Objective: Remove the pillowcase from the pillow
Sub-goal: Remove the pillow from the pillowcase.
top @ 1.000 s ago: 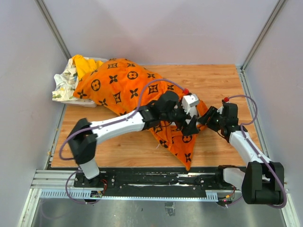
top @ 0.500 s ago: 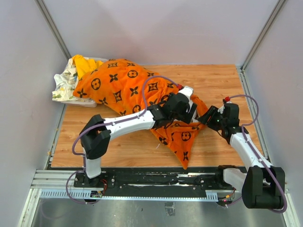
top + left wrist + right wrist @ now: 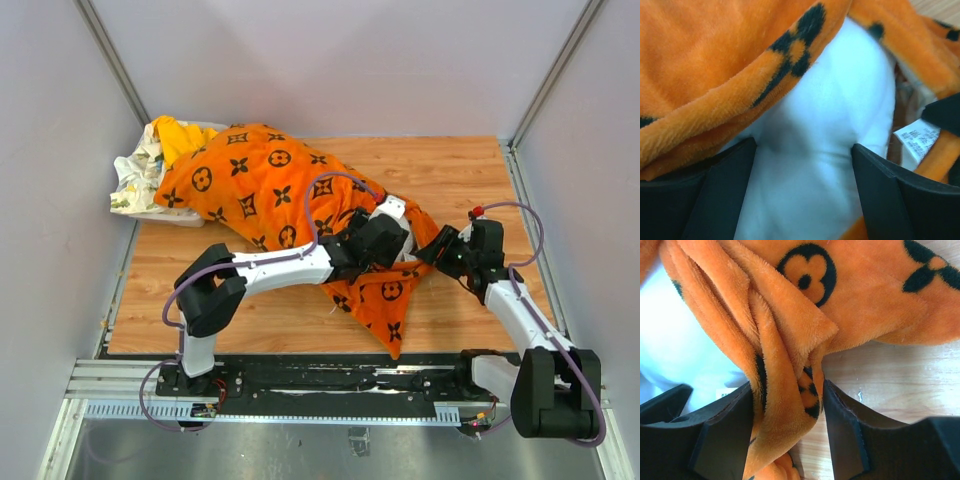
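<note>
Straddles plump, smooth white pillow [image 3: 830,115] with left gripper [image 3: 801,147] splayed wide, unclenched. Pinches fuzzy orange pillowcase [image 3: 790,335] fold, black flower motifs, in right gripper [image 3: 787,385]. Bunched across wooden table [image 3: 450,170]. White tag [image 3: 915,140] beside pillow; print unreadable.

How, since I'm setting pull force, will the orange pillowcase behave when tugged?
Probably floppy: the pillowcase bunches in soft folds between the right fingers. Its plush pile likely grips rather than slips. It may drag on the plump pillow inside.
</note>
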You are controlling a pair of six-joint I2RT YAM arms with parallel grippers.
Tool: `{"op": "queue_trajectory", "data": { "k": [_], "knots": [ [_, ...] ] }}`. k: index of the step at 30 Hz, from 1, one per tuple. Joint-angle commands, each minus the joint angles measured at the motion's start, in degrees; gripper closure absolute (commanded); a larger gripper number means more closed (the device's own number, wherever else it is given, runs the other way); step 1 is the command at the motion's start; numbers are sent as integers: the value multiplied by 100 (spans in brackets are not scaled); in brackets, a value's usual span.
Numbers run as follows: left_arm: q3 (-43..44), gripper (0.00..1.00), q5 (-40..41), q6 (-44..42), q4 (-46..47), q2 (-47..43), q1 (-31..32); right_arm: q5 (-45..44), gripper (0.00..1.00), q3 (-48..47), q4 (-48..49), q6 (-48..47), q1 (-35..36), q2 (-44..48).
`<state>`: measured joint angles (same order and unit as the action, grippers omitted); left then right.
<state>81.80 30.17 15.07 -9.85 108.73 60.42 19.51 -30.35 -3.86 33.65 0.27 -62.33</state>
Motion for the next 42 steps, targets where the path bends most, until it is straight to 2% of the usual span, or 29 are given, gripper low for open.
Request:
{"op": "queue_trajectory", "data": {
  "k": [1,2,3,4,8,11,14,16,18,20,23,28,32,35,42],
  "knots": [
    [-707,41,748,-471,-148,116,-114,-38,44,89,-38,6,117,271],
    [-823,71,779,-563,-36,85,-111,-47,44,94,-26,22,117,303],
    [-919,96,800,-616,50,52,-114,-56,44,82,-24,19,119,318],
    [-988,99,783,-689,113,32,-122,-58,44,62,-31,18,115,319],
    [-1278,100,387,-753,378,-178,-287,-20,44,14,-100,-21,121,293],
    [-1573,100,-71,-661,663,-715,-649,79,43,115,3,14,191,344],
    [-1644,100,-254,-689,882,-1341,-1038,9,39,166,161,144,692,388],
    [-1481,100,-242,-814,888,-1575,-1169,-381,29,11,116,129,1375,334],
    [-1263,100,-154,-966,826,-1690,-1222,-842,12,-264,-70,28,2100,165],
    [-1084,100,-40,-1115,786,-1743,-1257,-1049,0,-528,-219,-68,2482,25],
    [-1050,100,-55,-1149,772,-1876,-1329,-1192,2,-626,-269,-211,2583,176],
    [-1326,100,-242,-1029,867,-2139,-1401,-1648,2,-502,-430,-614,2583,1080],
    [-1393,100,-449,-976,913,-2253,-1463,-1195,1,-305,4,-873,2583,1706],
    [-1416,100,-790,-918,942,-2317,-1542,-641,1,-367,215,-1116,2645,1757],
    [-1458,100,-1379,-777,968,-2441,-1621,-364,1,-578,787,-1547,3304,1201]
  ]
}}
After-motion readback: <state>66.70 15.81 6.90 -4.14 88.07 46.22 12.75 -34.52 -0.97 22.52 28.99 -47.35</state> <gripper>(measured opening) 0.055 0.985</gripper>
